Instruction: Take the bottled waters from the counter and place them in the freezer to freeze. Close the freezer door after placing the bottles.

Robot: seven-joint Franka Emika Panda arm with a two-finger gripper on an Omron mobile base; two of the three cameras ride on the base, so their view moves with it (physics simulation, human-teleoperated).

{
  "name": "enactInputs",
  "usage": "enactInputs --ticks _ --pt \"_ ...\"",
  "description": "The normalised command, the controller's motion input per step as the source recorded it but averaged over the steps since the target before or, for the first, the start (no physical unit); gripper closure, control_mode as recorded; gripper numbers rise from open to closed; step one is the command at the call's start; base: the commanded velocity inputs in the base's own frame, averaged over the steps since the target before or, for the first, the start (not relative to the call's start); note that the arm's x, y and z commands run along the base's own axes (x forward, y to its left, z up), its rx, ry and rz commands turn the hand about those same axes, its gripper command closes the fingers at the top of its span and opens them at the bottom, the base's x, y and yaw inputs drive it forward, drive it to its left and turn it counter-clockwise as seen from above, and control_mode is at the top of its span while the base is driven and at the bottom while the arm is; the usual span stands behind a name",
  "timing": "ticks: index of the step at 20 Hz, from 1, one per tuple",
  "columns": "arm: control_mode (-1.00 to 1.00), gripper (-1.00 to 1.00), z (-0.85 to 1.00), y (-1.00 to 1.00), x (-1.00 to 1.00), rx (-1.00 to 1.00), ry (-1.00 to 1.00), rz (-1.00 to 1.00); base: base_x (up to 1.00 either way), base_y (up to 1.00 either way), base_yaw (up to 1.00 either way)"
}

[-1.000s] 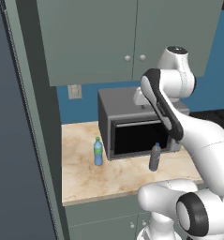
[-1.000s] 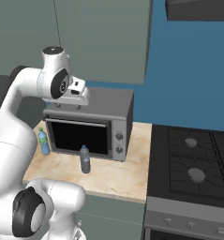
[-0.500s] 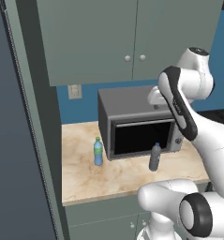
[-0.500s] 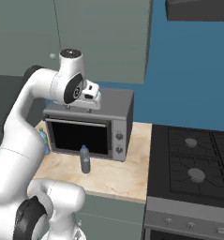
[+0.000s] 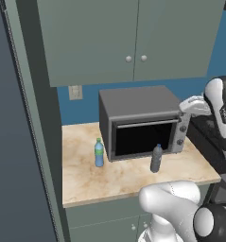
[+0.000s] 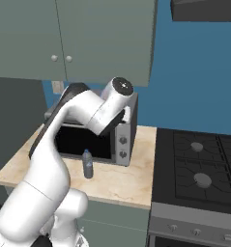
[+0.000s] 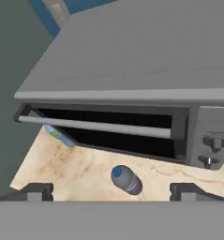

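Bottled waters both upright on the beige worktop (image 5: pixel 119 179): light blue bottle (image 5: pixel 99 153) with green cap at the toaster oven's (image 5: pixel 139 124) front left corner, smoky grey bottle (image 5: pixel 156 159) in front of the oven door, toward its right. Bottles apart from each other. Tool (image 7: pixel 111 190) high above the oven's right front, looking down on the grey bottle, fingertips (image 7: pixel 37 191) spread wide, holding nothing. Black stove (image 6: pixel 199 169) right of the worktop.

Both bottles stand upright on the counter (image 5: pixel 119 177): the blue bottle (image 5: pixel 99 152) left of the grey bottle (image 5: pixel 156 158).
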Motion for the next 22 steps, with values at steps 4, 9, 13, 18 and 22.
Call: enactInputs --ticks 4,9,13,18,22 --pt "-1.00 -1.00 -0.46 -0.37 -0.13 0.08 -0.24 0.24 0.00 0.00 0.00" --pt "-1.00 -1.00 -0.51 -0.05 0.00 0.00 -0.29 0.33 0.00 0.00 0.00" --pt "-1.00 -1.00 -0.25 0.00 0.00 0.00 -0.30 0.40 0.00 0.00 0.00" --pt "-1.00 -1.00 -0.29 -0.04 0.02 0.00 -0.03 0.28 0.00 0.00 0.00" --pt "-1.00 -1.00 -0.46 0.00 0.04 -0.02 -0.08 0.27 0.00 0.00 0.00"
